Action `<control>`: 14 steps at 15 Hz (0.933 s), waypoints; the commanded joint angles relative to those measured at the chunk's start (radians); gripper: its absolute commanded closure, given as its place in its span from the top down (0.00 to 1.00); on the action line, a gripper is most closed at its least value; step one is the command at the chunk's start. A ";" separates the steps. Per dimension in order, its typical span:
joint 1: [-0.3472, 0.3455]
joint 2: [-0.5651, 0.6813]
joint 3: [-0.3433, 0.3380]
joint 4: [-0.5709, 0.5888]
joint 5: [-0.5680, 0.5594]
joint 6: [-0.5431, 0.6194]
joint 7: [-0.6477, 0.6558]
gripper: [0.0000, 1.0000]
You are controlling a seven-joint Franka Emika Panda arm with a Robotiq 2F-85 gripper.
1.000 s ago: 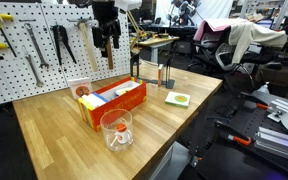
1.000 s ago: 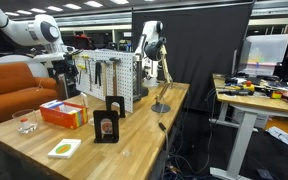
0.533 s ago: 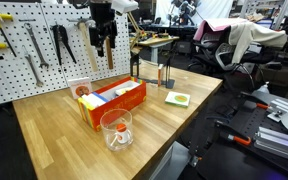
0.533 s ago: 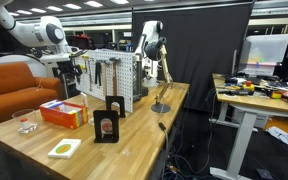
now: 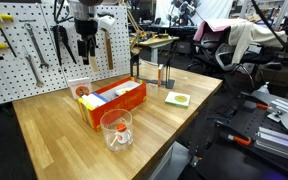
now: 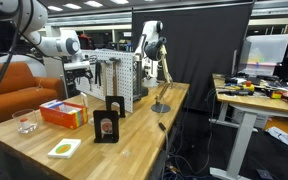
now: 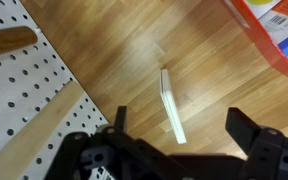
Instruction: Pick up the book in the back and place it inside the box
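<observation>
The book [image 5: 77, 88] is thin and cream. It stands upright at the back of the table, just behind the orange-red box [image 5: 114, 99] and in front of the pegboard. In the wrist view I see the book from above as a narrow white strip [image 7: 172, 105]. My gripper [image 5: 85, 50] hangs well above the book, open and empty. In the wrist view my gripper [image 7: 182, 135] has its two dark fingers [image 7: 246, 132] spread either side of the strip's near end. A corner of the box [image 7: 280, 35] shows at the top right. The box [image 6: 64, 113] also shows in an exterior view; I can make out the book there too.
A clear plastic cup [image 5: 116, 128] stands in front of the box. A green-and-white pad [image 5: 177, 98] lies further along the table. The pegboard [image 5: 24, 50] with hanging tools stands right behind the book. A pair of black bookends [image 6: 106, 122] stands on the table.
My arm has moved sideways along the pegboard to a spot over the book. The gripper has stayed open. The book, box and cup have not moved.
</observation>
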 commanded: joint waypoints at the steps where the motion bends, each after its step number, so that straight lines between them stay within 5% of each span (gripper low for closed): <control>1: 0.024 0.145 0.021 0.220 0.026 -0.114 -0.149 1.00; 14: 0.098 0.462 0.025 0.668 0.016 -0.348 -0.290 1.00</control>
